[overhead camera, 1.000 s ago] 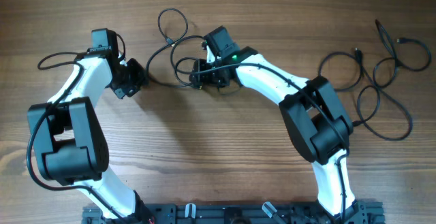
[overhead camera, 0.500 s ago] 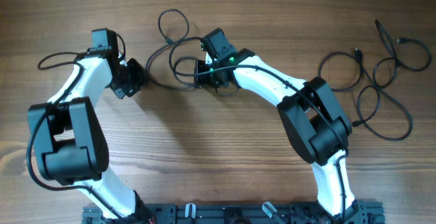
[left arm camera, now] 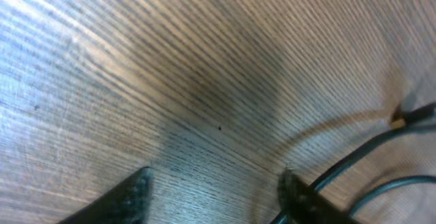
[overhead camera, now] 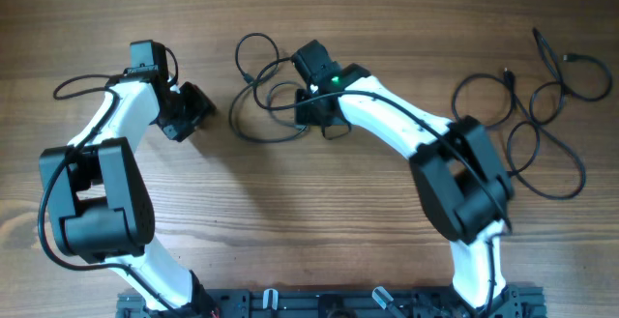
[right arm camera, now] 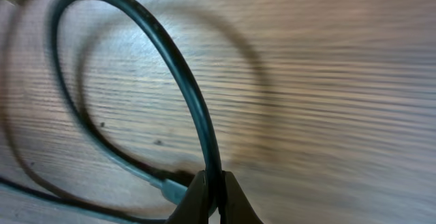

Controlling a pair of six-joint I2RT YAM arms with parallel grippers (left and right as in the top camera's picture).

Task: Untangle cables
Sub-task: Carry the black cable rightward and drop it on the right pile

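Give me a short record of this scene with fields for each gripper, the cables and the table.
left gripper: open, nothing between its fingers
right gripper: shut on a cable
held cable: thin, black, loops up from the closed fingers
loose cables: open loops at the table's right side, apart from both arms
table: wood

No legible text, label, brand, number or sign anywhere in the three views.
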